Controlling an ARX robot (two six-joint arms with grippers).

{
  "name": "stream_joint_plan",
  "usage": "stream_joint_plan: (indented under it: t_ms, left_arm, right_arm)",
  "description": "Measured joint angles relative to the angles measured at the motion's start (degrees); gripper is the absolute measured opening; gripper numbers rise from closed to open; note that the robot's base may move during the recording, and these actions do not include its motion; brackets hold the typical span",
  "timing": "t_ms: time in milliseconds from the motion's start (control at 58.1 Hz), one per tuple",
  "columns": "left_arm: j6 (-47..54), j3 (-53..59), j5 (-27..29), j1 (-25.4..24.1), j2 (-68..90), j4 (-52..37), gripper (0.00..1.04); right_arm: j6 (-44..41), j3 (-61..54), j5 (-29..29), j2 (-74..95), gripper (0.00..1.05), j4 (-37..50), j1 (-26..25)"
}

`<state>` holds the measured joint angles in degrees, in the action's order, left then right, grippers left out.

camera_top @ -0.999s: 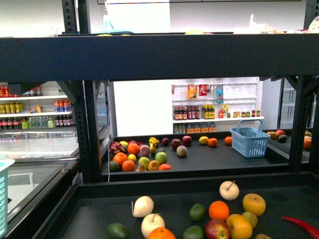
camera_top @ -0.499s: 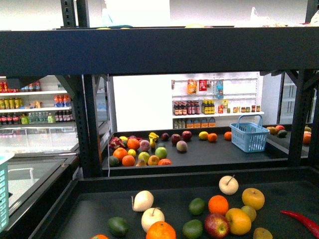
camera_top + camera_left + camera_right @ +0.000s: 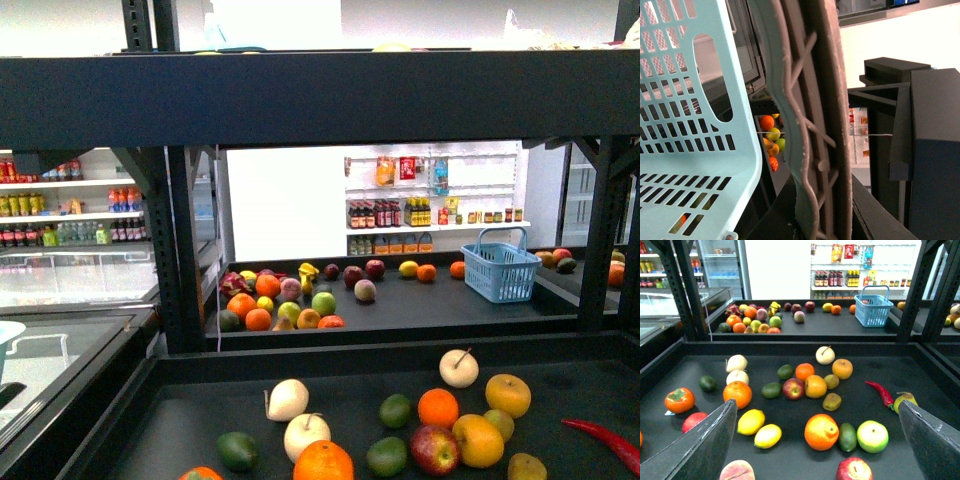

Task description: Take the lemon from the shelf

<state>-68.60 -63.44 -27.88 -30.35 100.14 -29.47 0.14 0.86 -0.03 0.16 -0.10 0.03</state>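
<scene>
Two lemons (image 3: 751, 421) (image 3: 768, 435), smooth and bright yellow, lie side by side on the dark deck of the black shelf (image 3: 920, 370) in the right wrist view. My right gripper (image 3: 817, 450) is open and empty above the deck. Both lemons lie between its fingers (image 3: 705, 445), nearer that one. In the front view the shelf's thick beam (image 3: 320, 100) crosses the top, and the lemons are out of view there. My left gripper (image 3: 812, 220) is shut on the handle of a pale teal basket (image 3: 690, 100). A sliver of this basket (image 3: 8, 335) shows at the front view's left edge.
Around the lemons lie oranges (image 3: 821, 431), limes (image 3: 847, 436), apples (image 3: 872, 436), a persimmon (image 3: 679, 400) and a red chilli (image 3: 880, 392). A blue basket (image 3: 500, 270) and more fruit sit on the far shelf. Black uprights (image 3: 185, 250) stand left and right. A glass case (image 3: 60, 370) is at left.
The front view now shows more of the near deck, with the fruit higher in frame. The teal basket at the left edge has moved almost out of view.
</scene>
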Motion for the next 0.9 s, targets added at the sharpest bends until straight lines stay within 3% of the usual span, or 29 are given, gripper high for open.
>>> stream_joint_plan:
  t_ms: [258, 517, 895]
  left_arm:
    - [6.4, 4.9, -9.1, 9.9, -8.8, 1.5, 0.10]
    - [15.3, 5.6, -14.2, 21.9, -12.8, 2.9, 0.10]
    - [16.9, 6.0, -9.5, 37.8, -8.8, 1.7, 0.10]
  right_arm:
    - [0.0, 0.0, 0.0, 0.0, 0.97, 0.0, 0.0]
    - [0.0, 0.0, 0.0, 0.0, 0.97, 0.0, 0.0]
    - [0.0, 0.0, 0.0, 0.0, 0.97, 0.0, 0.0]
